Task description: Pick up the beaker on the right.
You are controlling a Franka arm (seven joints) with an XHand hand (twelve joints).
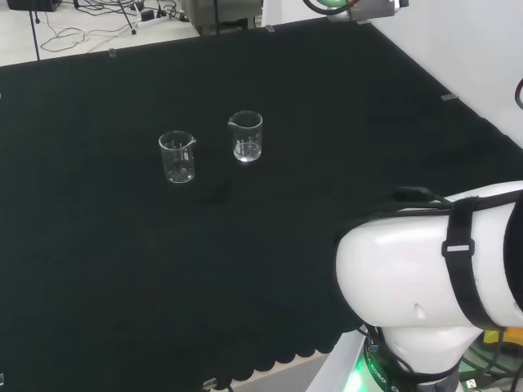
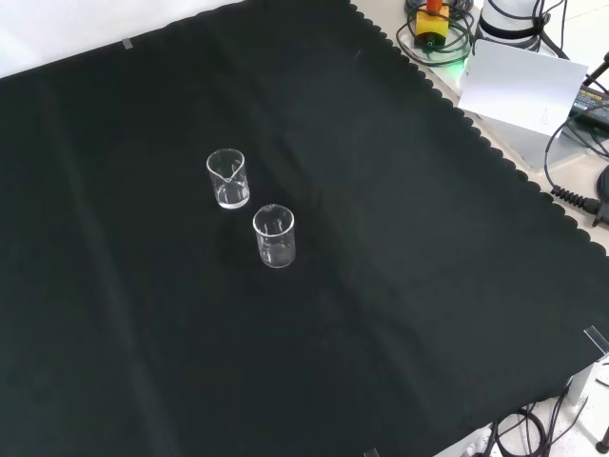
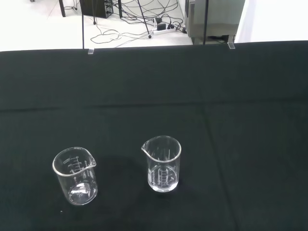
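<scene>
Two clear glass beakers stand upright and apart on the black cloth (image 1: 270,245), one with a little clear liquid at the bottom, the other seemingly empty. In the head view the one with liquid is to the right and slightly farther off, the other beaker (image 1: 177,157) to its left. In the front view the first is the upper-left beaker (image 2: 227,179) and the second the lower beaker (image 2: 274,236). The wrist view looks at both from a distance, with the right beaker (image 3: 162,163) and the left beaker (image 3: 75,175) side by side, spouts at their rims. Nothing touches either one.
The arm's white link (image 1: 425,269) bulks at the head view's lower right. A white board (image 2: 521,88) and cables (image 2: 571,181) lie off the cloth's scalloped edge in the front view. Floor cables (image 3: 139,26) run beyond the far edge.
</scene>
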